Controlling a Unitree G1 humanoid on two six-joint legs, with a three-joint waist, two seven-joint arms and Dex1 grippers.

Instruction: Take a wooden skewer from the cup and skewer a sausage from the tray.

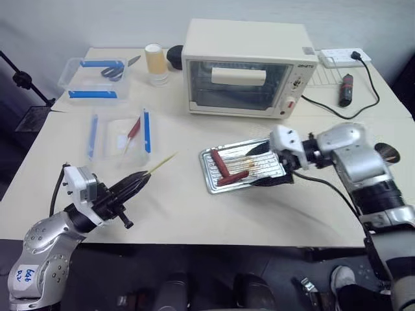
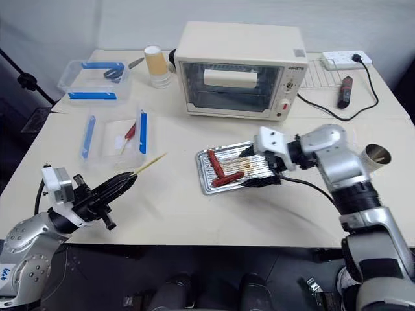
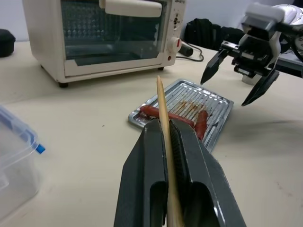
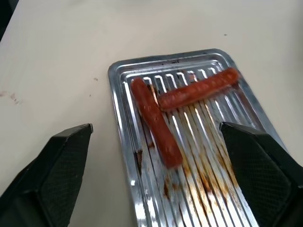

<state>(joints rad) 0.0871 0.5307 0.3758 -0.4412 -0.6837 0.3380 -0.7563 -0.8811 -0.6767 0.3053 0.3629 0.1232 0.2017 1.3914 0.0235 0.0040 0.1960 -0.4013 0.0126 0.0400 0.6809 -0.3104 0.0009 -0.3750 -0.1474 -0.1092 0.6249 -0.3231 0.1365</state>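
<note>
The left gripper [image 3: 168, 142] pinches the thin, probably brittle wooden skewer [image 3: 163, 113] low on its shaft, while the right gripper [image 4: 156, 189], jaws spread, hovers over the tray [image 4: 120, 99] holding a soft, likely greasy sausage [image 4: 154, 120].

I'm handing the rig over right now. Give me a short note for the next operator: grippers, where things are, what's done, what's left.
Left gripper: shut on the wooden skewer, tip pointing toward the tray.
Right gripper: open, empty, over the tray's right end.
Two sausages lie touching on the tray in front of the toaster oven. The cup stands at the table's right edge.
Done: skewer taken.
Left: skewer a sausage.
</note>
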